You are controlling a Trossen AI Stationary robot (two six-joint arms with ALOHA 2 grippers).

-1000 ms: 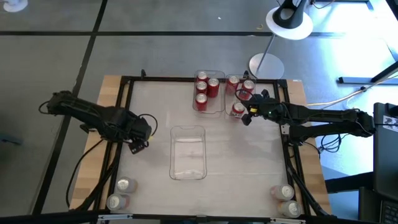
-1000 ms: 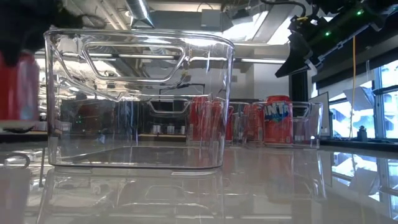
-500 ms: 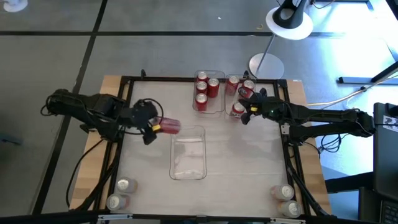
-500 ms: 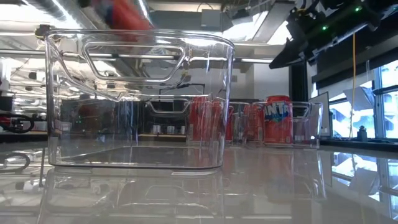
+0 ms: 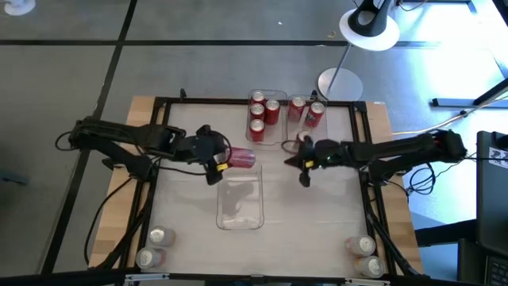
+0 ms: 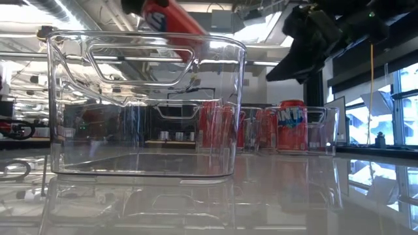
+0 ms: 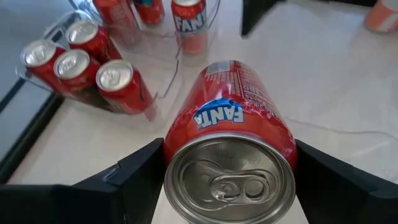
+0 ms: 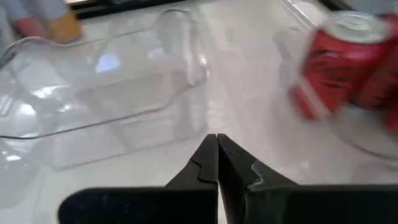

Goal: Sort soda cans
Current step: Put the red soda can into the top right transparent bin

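Currently the left gripper (image 5: pixel 225 159) holds a red cylindrical Fanta soda can (image 5: pixel 241 157) on its side in its jaws, above the far rim of the empty clear plastic bin (image 5: pixel 240 219); the right gripper (image 5: pixel 303 176), jaws closed and empty, hovers over the counter (image 5: pixel 317 222) beside it

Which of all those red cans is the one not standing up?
The Fanta can gripped in the left hand. It lies sideways in the air over the near clear bin's far end; the other cans stand upright in bins or on the table.

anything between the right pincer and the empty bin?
Nothing: in the high view, bare table separates the shut right pincer from the empty bin.
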